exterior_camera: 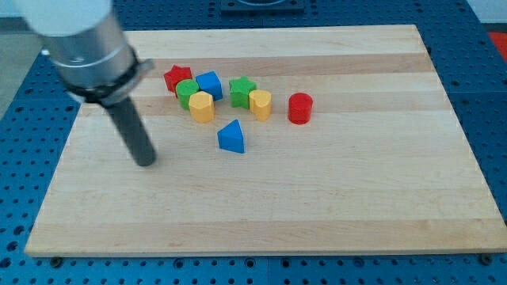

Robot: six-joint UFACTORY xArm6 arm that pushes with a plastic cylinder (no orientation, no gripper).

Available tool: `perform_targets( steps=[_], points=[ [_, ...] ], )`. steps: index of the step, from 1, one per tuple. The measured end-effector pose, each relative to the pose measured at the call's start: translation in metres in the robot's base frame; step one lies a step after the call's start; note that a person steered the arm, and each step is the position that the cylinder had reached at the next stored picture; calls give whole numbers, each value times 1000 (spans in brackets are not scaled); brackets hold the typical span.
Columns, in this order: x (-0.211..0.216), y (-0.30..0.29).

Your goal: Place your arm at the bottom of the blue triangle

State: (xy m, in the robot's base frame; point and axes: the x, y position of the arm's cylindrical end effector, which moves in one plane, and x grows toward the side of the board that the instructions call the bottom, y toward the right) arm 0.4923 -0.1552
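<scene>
The blue triangle lies on the wooden board a little left of the middle, just below a cluster of blocks. My tip rests on the board well to the left of the blue triangle and slightly lower in the view. It touches no block. The dark rod rises from the tip up and to the left into the silver arm body at the view's top left.
Above the triangle lie a red star, a green cylinder, a blue cube, a yellow block, a green star, another yellow block and a red cylinder. Blue perforated table surrounds the board.
</scene>
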Motion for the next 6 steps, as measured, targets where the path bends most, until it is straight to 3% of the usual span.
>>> perform_targets(
  steps=[4,6],
  points=[
    [-17,150],
    [-20,151]
  ],
)
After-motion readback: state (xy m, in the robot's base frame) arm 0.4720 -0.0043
